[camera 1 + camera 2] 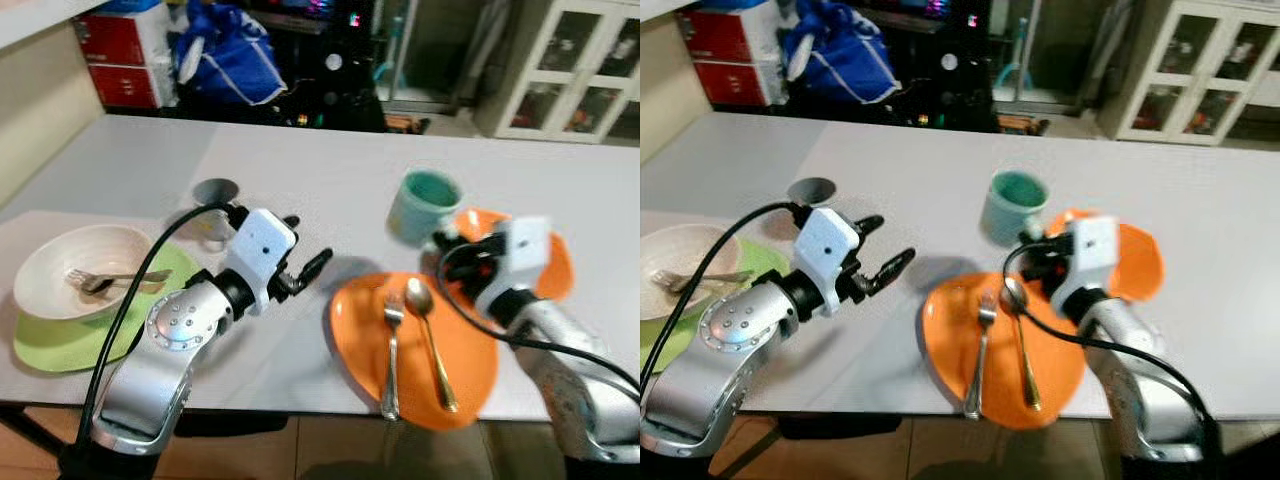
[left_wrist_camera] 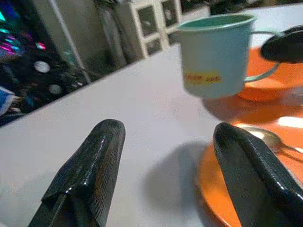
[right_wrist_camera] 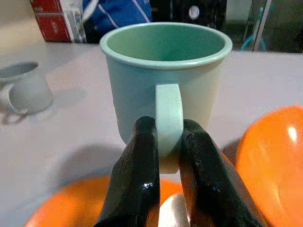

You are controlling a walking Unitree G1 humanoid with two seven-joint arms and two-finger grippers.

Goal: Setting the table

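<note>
The green mug (image 3: 163,90) is pinched by its handle (image 3: 168,120) between the two fingers (image 3: 137,179) of the right gripper (image 1: 452,243), and it sits straight ahead of those fingers — upright, mouth up, its body on the far side of the handle from the wrist. Taking the near orange plate (image 1: 480,370) as the landmark, the mug is just beyond the plate's far edge and appears lifted clear of the white table (image 1: 300,170), though the blur makes that uncertain. A fork (image 1: 391,355) and a spoon (image 1: 430,340) lie side by side on that plate, their long axes running from the far rim toward the robot. A second orange plate (image 1: 560,262) lies beyond and to the right of the first, partly behind the right wrist.

The left gripper (image 1: 300,262) hovers to the left of the near plate with its fingers spread wide and nothing between them — well apart from the mug. The right arm is therefore the one that matters for setting the mug down. Far to the left of the plate are a cream bowl (image 1: 50,265) holding a fork, on a green plate (image 1: 40,345), and a grey mug (image 3: 23,90).
</note>
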